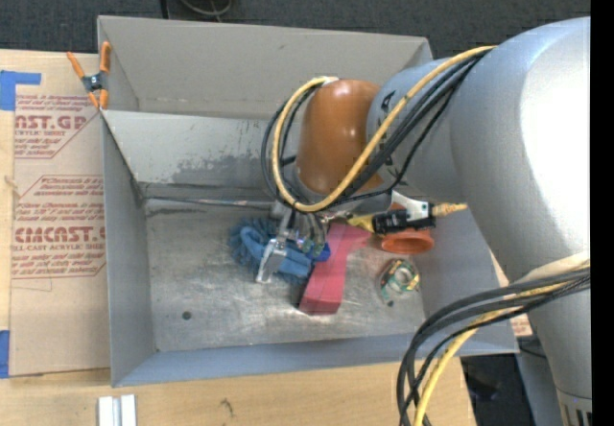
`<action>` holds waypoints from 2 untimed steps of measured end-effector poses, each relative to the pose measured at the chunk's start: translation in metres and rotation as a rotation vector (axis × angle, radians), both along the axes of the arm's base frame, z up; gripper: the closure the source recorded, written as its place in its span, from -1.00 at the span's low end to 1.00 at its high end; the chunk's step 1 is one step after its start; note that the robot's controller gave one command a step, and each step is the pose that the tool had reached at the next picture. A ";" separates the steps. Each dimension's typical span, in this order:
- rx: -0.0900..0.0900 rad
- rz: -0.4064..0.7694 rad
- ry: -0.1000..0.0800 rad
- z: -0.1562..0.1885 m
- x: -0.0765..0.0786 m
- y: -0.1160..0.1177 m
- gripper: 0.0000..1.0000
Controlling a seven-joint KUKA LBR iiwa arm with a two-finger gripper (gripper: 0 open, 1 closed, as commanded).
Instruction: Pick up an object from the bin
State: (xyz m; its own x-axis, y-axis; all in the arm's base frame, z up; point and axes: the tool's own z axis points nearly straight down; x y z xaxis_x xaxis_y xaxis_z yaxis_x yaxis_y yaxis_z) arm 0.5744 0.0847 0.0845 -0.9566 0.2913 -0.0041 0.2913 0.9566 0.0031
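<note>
Now your gripper (276, 259) is down in the bin (192, 319), touching the blue lump (247, 242) near the middle of the floor. Whether it is open or clamped you cannot tell. A pink block (324, 284) lies just beside it, and an orange cup (408, 243) sits farther off, toward the view's right
</note>
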 end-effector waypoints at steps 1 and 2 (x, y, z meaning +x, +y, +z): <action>0.001 -0.025 0.007 -0.004 -0.002 0.000 1.00; 0.001 -0.026 0.007 -0.004 -0.002 0.000 1.00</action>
State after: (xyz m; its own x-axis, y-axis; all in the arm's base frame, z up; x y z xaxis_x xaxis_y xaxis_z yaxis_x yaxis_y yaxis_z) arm 0.5727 0.0849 0.0806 -0.9489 0.3157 0.0027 0.3157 0.9489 0.0018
